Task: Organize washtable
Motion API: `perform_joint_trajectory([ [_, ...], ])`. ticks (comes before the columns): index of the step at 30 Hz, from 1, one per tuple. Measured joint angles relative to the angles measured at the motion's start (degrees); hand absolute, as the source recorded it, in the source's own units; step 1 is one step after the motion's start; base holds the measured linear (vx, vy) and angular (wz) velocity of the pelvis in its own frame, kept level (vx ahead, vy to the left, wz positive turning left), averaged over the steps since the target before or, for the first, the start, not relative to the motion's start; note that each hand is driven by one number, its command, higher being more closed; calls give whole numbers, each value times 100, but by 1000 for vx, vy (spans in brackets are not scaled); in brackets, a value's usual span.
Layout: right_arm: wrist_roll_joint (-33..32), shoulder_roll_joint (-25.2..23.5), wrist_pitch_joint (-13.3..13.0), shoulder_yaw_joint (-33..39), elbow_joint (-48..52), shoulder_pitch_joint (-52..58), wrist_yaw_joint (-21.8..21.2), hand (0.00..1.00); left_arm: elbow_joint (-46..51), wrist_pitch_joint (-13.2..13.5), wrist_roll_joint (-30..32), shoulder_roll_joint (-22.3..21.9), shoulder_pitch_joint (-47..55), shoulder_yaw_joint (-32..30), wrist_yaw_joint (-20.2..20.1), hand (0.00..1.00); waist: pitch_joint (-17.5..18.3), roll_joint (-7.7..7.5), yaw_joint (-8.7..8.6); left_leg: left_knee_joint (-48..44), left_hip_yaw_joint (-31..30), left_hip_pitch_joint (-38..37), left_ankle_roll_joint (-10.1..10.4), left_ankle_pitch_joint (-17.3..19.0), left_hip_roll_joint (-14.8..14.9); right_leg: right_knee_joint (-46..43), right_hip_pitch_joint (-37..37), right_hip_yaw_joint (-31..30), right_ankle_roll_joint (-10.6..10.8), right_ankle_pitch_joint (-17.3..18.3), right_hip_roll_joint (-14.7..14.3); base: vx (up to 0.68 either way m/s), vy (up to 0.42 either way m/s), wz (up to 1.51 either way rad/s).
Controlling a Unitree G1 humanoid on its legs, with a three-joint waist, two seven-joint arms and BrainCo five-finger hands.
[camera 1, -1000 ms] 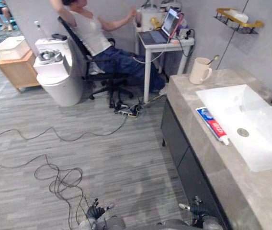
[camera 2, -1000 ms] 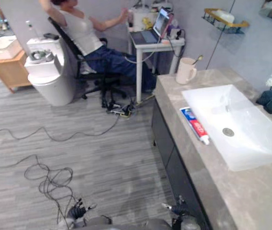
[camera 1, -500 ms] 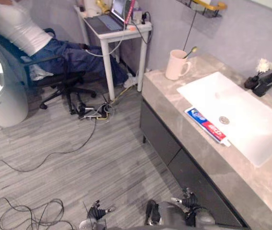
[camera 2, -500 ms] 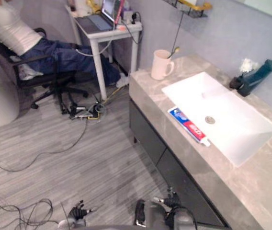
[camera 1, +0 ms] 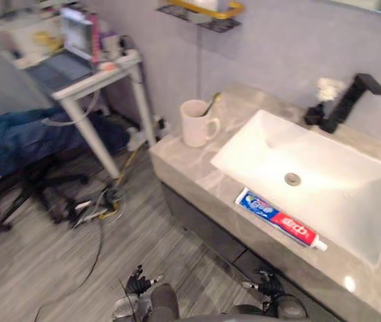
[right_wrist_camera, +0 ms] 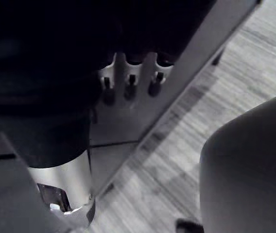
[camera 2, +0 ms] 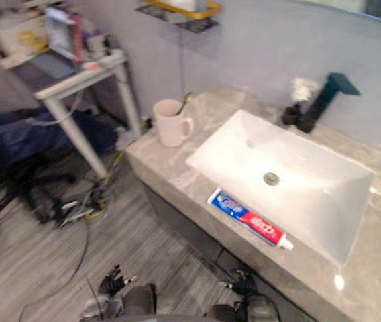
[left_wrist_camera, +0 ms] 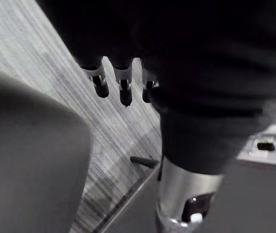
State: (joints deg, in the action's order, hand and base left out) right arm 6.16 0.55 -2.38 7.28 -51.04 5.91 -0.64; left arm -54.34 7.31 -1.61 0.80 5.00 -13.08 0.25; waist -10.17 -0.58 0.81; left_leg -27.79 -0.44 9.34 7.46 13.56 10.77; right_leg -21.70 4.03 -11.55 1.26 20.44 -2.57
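- A red, white and blue toothpaste tube (camera 1: 281, 219) lay along the grey marble tabletop's (camera 1: 190, 164) front edge.
- A cream ceramic mug (camera 1: 194, 124) stood at its left end.
- The left robot hand (left_wrist_camera: 123, 90) and right robot hand (right_wrist_camera: 130, 87) hung empty, fingers relaxed.

Wall shelf (camera 1: 207, 17) cut by top edge, toothbrush (camera 1: 212, 102) mostly inside mug (camera 1: 194, 125)

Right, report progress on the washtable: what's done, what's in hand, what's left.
Done: nothing that shows. The toothpaste tube lies loose on the counter in front of the sink, and the mug stands at the counter's left end. In hand: nothing; the left hand and right hand hang low with relaxed, empty fingers. Left: probably the whole tidy-up, starting with the tube.
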Motion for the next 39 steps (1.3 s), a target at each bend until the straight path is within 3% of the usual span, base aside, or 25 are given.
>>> perform_joint_trajectory([
  [1,4,-84,-36,63,83,117,47,0,-29,1,0,60,-39,7,-3,0,122,-188,20,-118,281,-6,-98,181,-32,-79,-115,-41,67,4,126,300,417,-128],
  [3,4,-203,-41,65,68,189,48,0,-60,1,-2,143,-89,6,2,0,221,-317,72,-123,696,-40,-173,239,-58,-166,-291,-186,194,-53,278,200,300,-99],
  [4,7,-229,-41,73,69,203,47,0,-146,-13,-3,172,-135,7,7,0,238,-346,92,-38,950,-185,-231,248,-60,-195,-369,-7,458,-210,395,135,284,-108],
  [5,22,-216,-41,76,69,213,42,0,-197,-35,-3,172,-151,7,15,0,238,-345,138,164,1297,-459,-296,229,-63,-213,-408,353,554,-385,569,101,268,-110],
  [6,38,-204,-41,76,68,221,42,0,-212,-42,-3,165,-150,8,15,0,238,-338,149,284,1477,-617,-325,214,-65,-217,-434,601,560,-444,662,49,208,-111],
  [8,122,-188,-57,75,62,213,44,0,-348,-56,-2,166,-140,3,15,0,257,-304,148,679,2023,-1067,-372,186,-82,-94,-440,1881,360,-608,976,23,124,-106],
  [11,115,-72,-117,51,-171,140,44,0,-573,-62,1,172,-170,71,7,0,339,-205,110,991,2338,-1247,-377,116,-117,301,-441,2692,250,-727,1040,17,18,-87],
  [12,116,12,-123,58,-365,-26,60,0,-704,-72,5,189,-169,287,-11,0,405,-100,-26,1211,2376,-1255,-370,-37,-167,613,-406,2747,235,-880,991,26,-55,-44],
  [13,120,57,-125,55,-430,-69,60,0,-736,-85,7,184,-174,399,-15,0,425,-69,-61,1276,2374,-1267,-358,-95,-186,726,-387,2696,224,-966,946,29,-52,-39],
  [15,116,206,-148,61,-504,-123,64,0,-814,-85,24,161,-172,643,-23,0,405,172,-103,1321,2231,-1319,-324,-184,-182,1165,-159,2684,213,-1151,850,20,-40,-10],
  [17,118,228,-167,71,-618,-173,75,0,-810,-86,70,163,-167,660,-28,0,334,165,-138,872,2066,-1272,-314,-189,-109,1286,55,2694,214,-1155,825,0,-73,12],
  [20,118,285,-157,60,-695,-165,82,0,-624,-72,88,104,-163,610,-25,0,313,205,44,-495,1897,-882,-255,-223,214,1386,280,2441,196,-1164,697,-24,-56,-33],
  [22,103,282,-155,67,-711,-182,89,0,-588,-57,85,122,-134,617,-24,0,296,179,74,-811,1540,-676,-219,-236,194,1411,270,2098,131,-1209,668,10,57,-78],
  [24,94,297,-136,116,-741,-270,95,0,-595,-68,84,159,-152,627,-23,0,231,131,8,-123,1115,-732,-267,-46,-99,1479,235,1843,147,-1311,687,5,97,-76],
  [25,60,333,-132,151,-842,-320,94,0,-591,-56,81,174,-156,655,-19,0,201,105,18,716,817,-848,-229,-128,-318,1515,224,1725,200,-1372,706,-23,162,-68],
  [26,45,388,-125,183,-863,-345,93,0,-598,-56,60,178,-171,701,-25,0,173,146,22,1229,775,-1020,-338,-324,-399,1550,226,1562,262,-1374,671,-35,172,-62],
  [31,-4,278,-125,320,-852,-166,93,0,-610,-69,77,339,-180,782,-16,0,235,-143,17,1702,896,-1247,-506,-441,-750,1722,268,1519,396,-1456,936,42,116,-10],
  [37,-118,322,-112,646,-925,-53,171,0,-678,-78,72,256,-125,505,-16,0,303,-91,4,2148,910,-1635,-616,-558,-1014,1897,503,1594,420,-1452,1133,89,78,3],
  [38,-330,335,-84,835,-1163,288,162,0,-702,-82,71,222,-92,333,-18,0,314,-156,1,2955,762,-2079,-572,-1085,-1049,1896,578,1626,461,-1476,1069,0,0,0],
  [39,-330,335,-84,835,-1163,288,162,0,-702,-82,71,222,-92,333,-18,0,314,-156,1,2955,762,-2079,-572,-1085,-1049,1896,578,1626,461,-1476,1069,0,0,0],
])
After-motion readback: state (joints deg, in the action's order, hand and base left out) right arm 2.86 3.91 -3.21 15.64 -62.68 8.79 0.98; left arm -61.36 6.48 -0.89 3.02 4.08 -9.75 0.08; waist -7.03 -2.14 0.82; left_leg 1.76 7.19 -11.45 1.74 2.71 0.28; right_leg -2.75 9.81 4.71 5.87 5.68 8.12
